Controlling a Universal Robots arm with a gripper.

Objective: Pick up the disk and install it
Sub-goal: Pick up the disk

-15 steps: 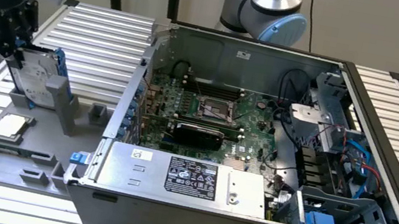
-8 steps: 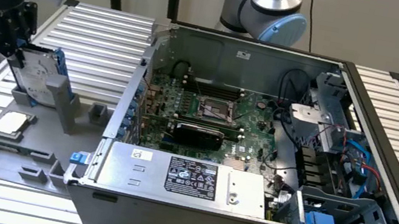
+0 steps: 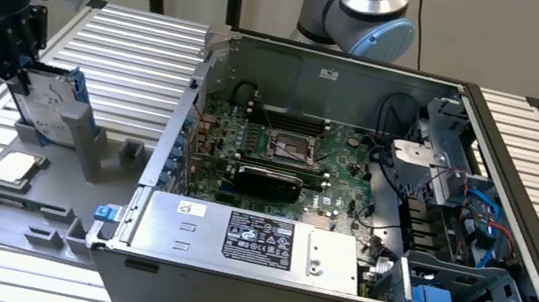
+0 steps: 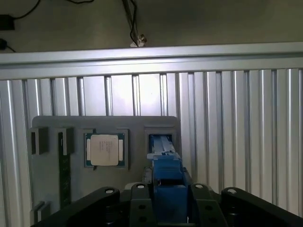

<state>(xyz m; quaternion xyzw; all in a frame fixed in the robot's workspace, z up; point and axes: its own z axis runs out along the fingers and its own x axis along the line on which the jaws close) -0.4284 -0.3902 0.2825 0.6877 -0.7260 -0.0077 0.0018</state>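
Note:
The disk [image 3: 53, 111] stands on edge at the exterior view's left, a silver-grey drive with blue rails, its lower end at an upright slot of the grey fixture plate [image 3: 14, 218]. My gripper [image 3: 20, 70] comes down on its upper end and is shut on it. In the wrist view the blue rail of the disk [image 4: 165, 172] runs between the black fingers [image 4: 208, 201] of my gripper [image 4: 166, 205], above the fixture's slot [image 4: 161, 138]. I cannot tell whether the disk's lower end has left the slot.
A small flat silver square chip [image 3: 13, 168] [image 4: 105, 150] lies in the fixture beside the disk. The open computer case [image 3: 526, 205] lies to the exterior view's right, with a blue drive bay [image 3: 456, 292] at its near corner. Another arm's base [image 3: 361, 9] stands behind it.

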